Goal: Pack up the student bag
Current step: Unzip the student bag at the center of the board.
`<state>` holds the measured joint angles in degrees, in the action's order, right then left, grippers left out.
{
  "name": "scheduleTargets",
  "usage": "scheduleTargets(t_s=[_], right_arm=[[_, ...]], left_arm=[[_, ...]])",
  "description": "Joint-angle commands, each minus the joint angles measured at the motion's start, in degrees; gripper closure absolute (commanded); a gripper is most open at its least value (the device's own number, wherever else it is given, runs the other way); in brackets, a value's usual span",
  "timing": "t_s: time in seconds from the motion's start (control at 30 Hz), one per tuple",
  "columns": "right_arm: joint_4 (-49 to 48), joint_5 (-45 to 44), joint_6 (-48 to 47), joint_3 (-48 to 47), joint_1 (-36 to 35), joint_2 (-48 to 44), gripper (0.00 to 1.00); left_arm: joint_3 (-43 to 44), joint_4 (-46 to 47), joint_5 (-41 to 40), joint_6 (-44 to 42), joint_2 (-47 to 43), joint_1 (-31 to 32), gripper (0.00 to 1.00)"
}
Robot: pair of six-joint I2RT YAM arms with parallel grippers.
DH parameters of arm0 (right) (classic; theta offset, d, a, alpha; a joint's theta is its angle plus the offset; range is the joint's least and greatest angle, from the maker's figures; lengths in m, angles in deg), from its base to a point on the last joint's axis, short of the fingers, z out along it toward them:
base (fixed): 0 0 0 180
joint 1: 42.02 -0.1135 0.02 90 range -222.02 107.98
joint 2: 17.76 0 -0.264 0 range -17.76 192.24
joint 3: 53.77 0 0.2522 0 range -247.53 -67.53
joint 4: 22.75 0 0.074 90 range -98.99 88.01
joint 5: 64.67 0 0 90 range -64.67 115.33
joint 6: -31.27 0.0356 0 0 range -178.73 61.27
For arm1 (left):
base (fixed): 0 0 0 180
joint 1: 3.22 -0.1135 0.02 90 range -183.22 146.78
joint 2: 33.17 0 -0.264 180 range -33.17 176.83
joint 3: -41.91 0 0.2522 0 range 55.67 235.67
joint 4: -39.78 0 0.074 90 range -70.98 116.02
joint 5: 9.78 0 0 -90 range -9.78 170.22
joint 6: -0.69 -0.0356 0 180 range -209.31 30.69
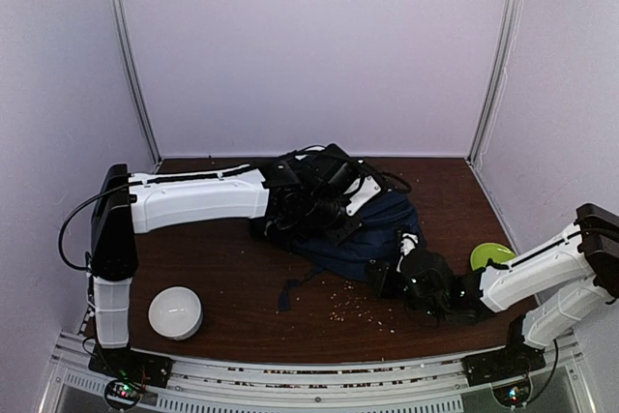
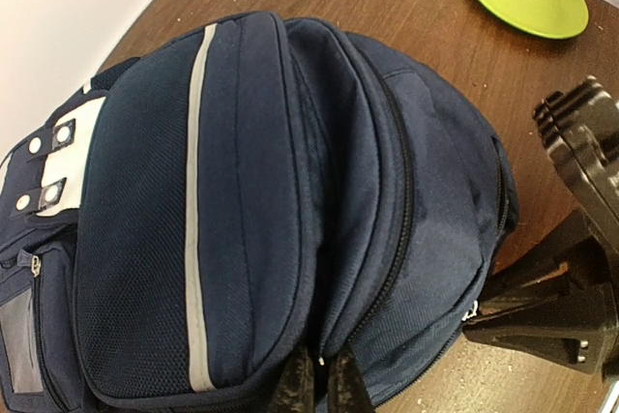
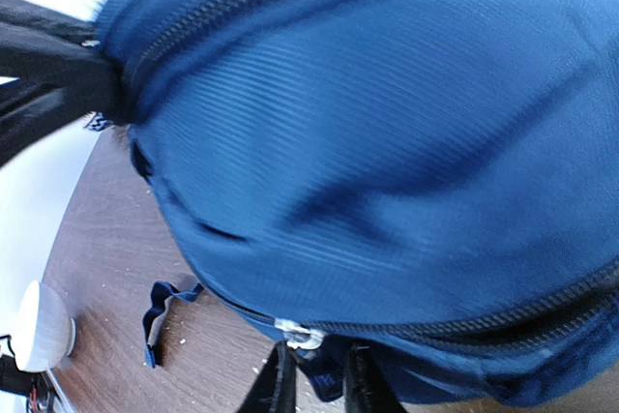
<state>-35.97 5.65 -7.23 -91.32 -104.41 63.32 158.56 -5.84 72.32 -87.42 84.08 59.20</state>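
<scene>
Navy fabric of the student bag (image 3: pixel 387 142) fills my right wrist view, blurred, with a zip line across the bottom and a silver pull at 6 o'clock. Just below that pull the right gripper (image 3: pixel 319 379) has its two dark fingers drawn close, a fold of the bag pinched between them.

On the left wrist feed I look down on the bag's front panel with its white stripe and two white buckle patches at 9 o'clock. The left gripper (image 2: pixel 319 386) sits at 6 o'clock in that frame, fingers nearly together and nipping the bag's edge where the zip ends. At 4 o'clock I see the right arm's black gripper body against the bag's side.

From overhead the bag lies on its side in the middle of the brown table (image 1: pixel 222 268), the left arm on it at 12 o'clock, the right at 5 o'clock. A green plate (image 1: pixel 491 255) rests at 4 o'clock from the bag, apart from it. A white round container (image 1: pixel 175 312) stands at 8 o'clock, well apart. A black strap (image 1: pixel 290 292) trails at 7 o'clock, with pale crumbs (image 1: pixel 358 311) scattered at 6 o'clock.
</scene>
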Motion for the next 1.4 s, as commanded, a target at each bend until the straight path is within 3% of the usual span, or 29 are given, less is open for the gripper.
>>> scheduleTargets(t_s=[0.0,0.23,0.43,1.1,1.37], right_arm=[[2.5,-0.9,0.5,1.8,-0.2,-0.6,0.80],[2.0,-0.8,0.0,0.8,-0.2,0.9,0.88],[3.2,-1.1,-1.0,0.6,-0.2,-0.1,1.00],[25.7,-10.7,3.3,5.3,1.2,-14.9,1.00],[28.2,-10.9,3.4,6.3,5.1,-16.9,1.00]], left_arm=[[1.2,4.3,-0.2,1.3,-0.3,0.2,1.00],[1.2,4.3,0.3,1.4,-0.4,0.2,1.00],[0.6,4.2,-0.2,1.3,-0.6,0.2,1.00],[-6.1,5.3,-3.3,2.1,-1.1,0.1,1.00],[-9.3,6.1,-1.6,1.8,-1.6,0.1,1.00]])
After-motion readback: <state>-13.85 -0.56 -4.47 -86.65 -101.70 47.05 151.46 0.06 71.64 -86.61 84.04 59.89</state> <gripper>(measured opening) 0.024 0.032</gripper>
